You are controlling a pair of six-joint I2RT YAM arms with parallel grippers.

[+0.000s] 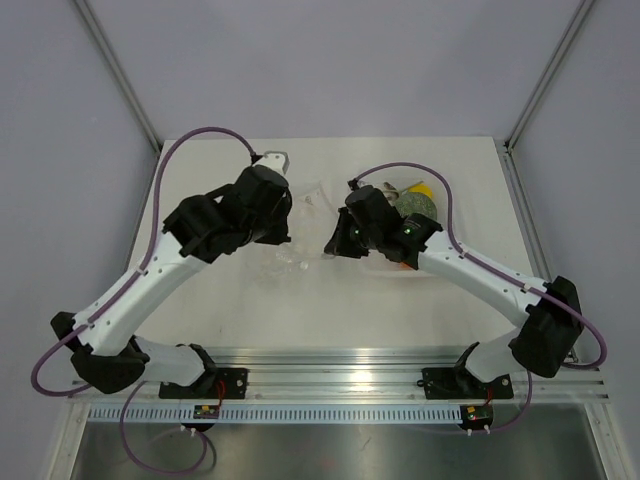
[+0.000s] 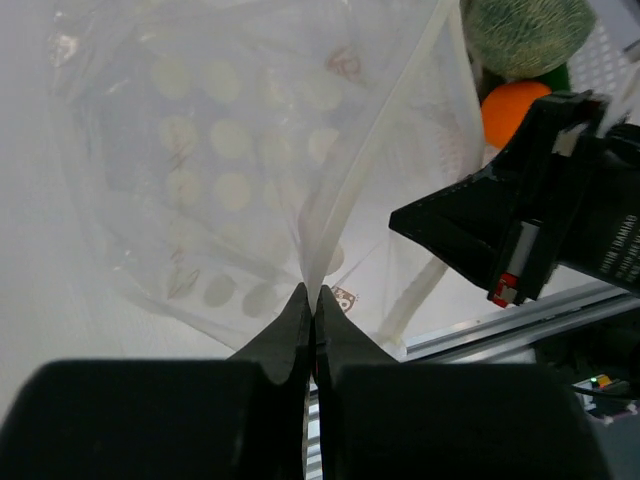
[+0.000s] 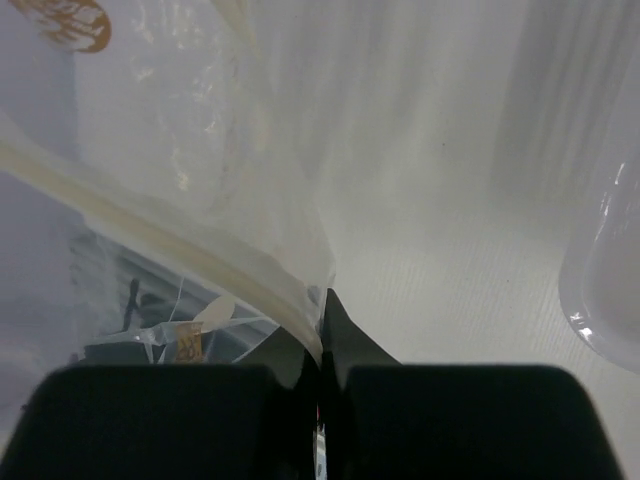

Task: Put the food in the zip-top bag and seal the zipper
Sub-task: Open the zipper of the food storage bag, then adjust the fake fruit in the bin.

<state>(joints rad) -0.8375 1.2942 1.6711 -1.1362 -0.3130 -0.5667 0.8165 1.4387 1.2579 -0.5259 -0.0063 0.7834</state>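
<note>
1. Nearest: both arm bases sat on the rail [image 1: 330, 362] at the near edge of the table [image 1: 330, 310]. Each arm angled inward toward mid-table.
2. Left gripper [image 2: 312, 315]: jaws closed, fingertips pressed together on the zipper [image 2: 370, 170]. The whitish strip ran up and away from between the fingers.
3. Right gripper [image 3: 322, 340]: jaws closed, pinching the bag's edge where the pale strip met the fingertips. It faced the left gripper and stood just beside it.
4. Bag [image 2: 200, 150]: at mid-table, between the two grippers and held by both. It was clear plastic, wrinkled and glossy, printed with rows of pale dots. Could not tell whether its underside rested on the table.
5. Tray [image 3: 600, 295]: clear and rigid, just right of the bag and partly under the right wrist.
6. Food lay in the tray, apart from the bag.
   - Green ball [image 2: 525, 35], speckled, toward the tray's far end.
   - Orange ball [image 2: 512, 108], just beside the green ball on its near side.
   - Dark green piece [image 2: 557, 75], wedged between those two and mostly hidden; shape not clear.
   - Yellow piece [image 1: 421, 188], farthest back, touching or almost touching the green ball.
</note>
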